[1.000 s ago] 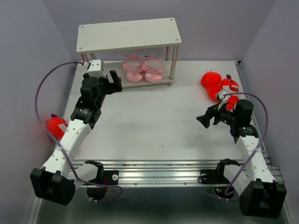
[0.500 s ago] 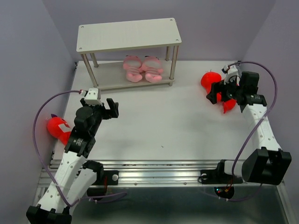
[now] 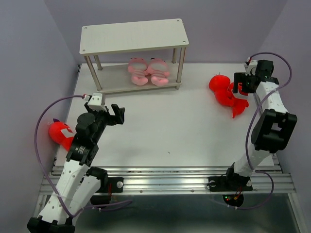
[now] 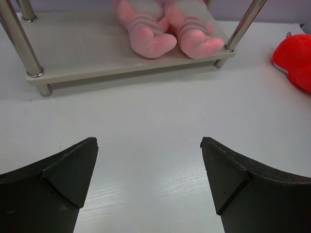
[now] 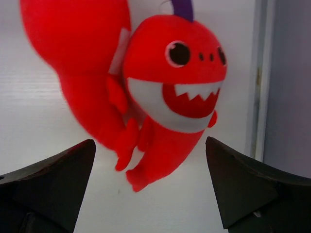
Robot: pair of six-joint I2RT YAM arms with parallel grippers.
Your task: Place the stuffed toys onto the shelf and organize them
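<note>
While the right gripper (image 5: 149,141) hangs spread wide over a red toothy plush shark (image 5: 177,82) by the right edge of the white counter (image 3: 160,131), the left gripper (image 4: 148,141) gapes empty toward the left edge.

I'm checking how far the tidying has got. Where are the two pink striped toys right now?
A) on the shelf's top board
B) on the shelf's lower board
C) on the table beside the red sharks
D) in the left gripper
B: the two pink toys lie side by side on the lower board of the shelf, and the left gripper is open and empty.
</note>
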